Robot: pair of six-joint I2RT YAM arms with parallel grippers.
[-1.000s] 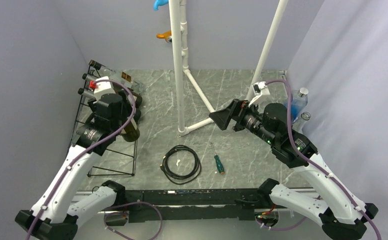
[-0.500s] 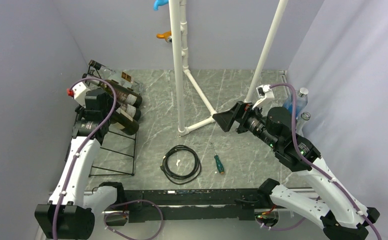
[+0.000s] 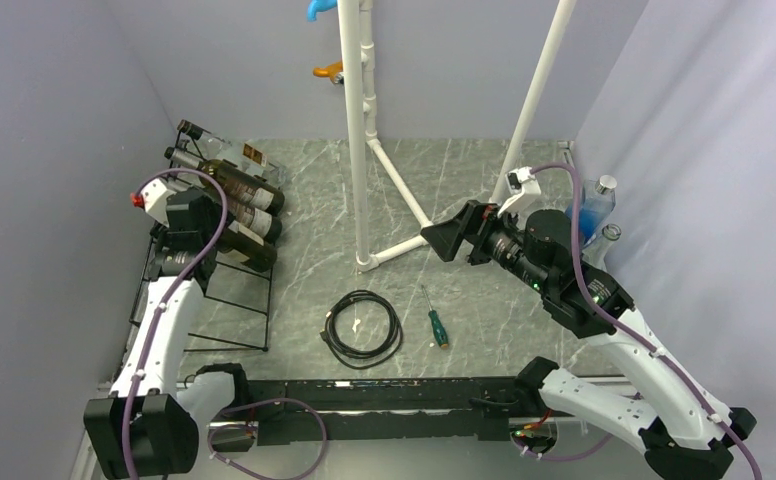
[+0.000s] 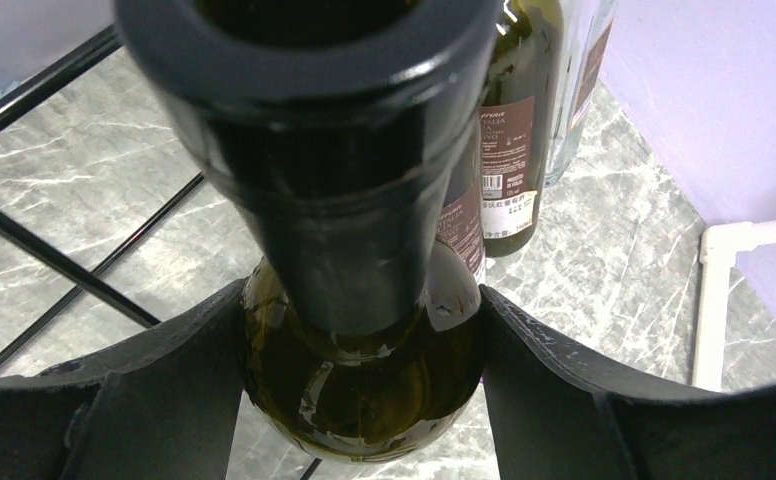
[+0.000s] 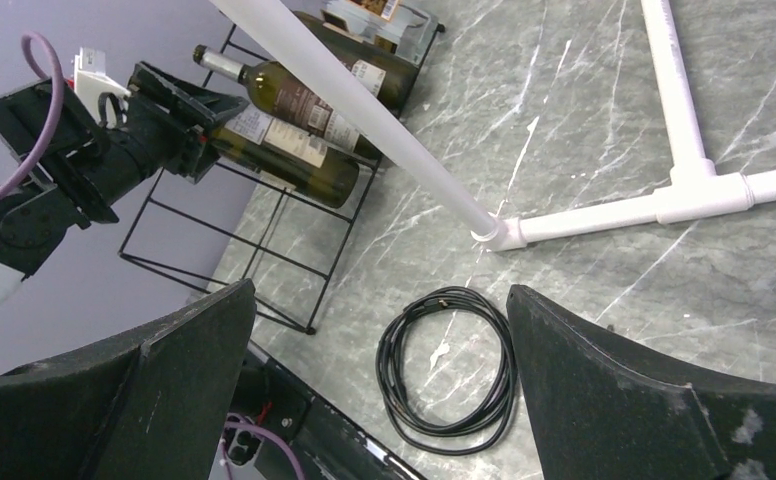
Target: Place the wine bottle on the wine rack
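L pincer (image 4: 362, 300) closed on wine bottle (image 4: 364, 390) lying on rack (image 4: 54, 260), bottle mouth cropped up close; R pincer (image 5: 381, 290) wide, mid-air.

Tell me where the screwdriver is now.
In the top view, the screwdriver lies on the table near the middle, just right of the coiled cable, apart from it.

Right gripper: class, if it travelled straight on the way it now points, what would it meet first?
Probably the upright white pipe of the frame, which lies ahead between the right gripper's open fingers. Depth is unclear.
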